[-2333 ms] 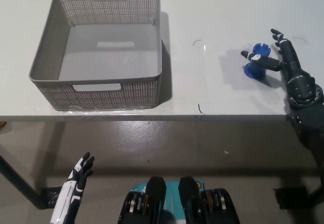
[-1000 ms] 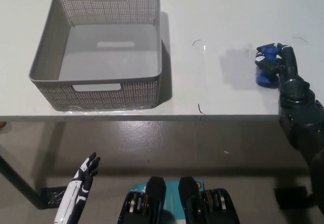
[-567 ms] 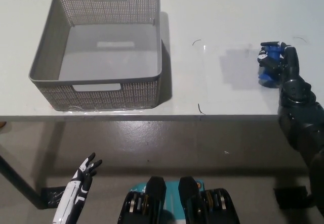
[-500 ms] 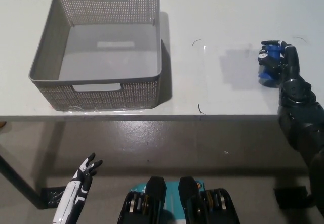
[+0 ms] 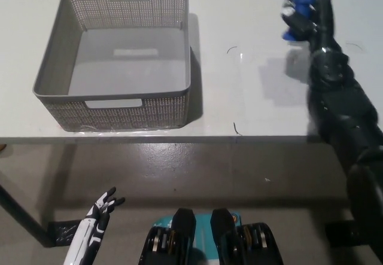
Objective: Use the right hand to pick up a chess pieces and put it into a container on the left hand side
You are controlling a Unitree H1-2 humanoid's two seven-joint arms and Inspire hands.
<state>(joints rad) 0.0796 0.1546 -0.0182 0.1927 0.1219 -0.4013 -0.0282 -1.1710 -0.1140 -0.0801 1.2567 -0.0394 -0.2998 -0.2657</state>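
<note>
Above the desk's point(image 5: 251, 97) right side, near its far edge, our black right hand point(image 5: 306, 15) holds the blue chess piece point(image 5: 297, 18), fingers wrapped around it so that only patches of blue show between them. The piece sits inside the grasp, clear of the white surface. Toward the left of the desk stands the grey perforated basket point(image 5: 114, 106), well apart from the hand. Below the near edge, at lower left, our white left hand point(image 5: 102, 208) rests with fingers spread, holding nothing.
</note>
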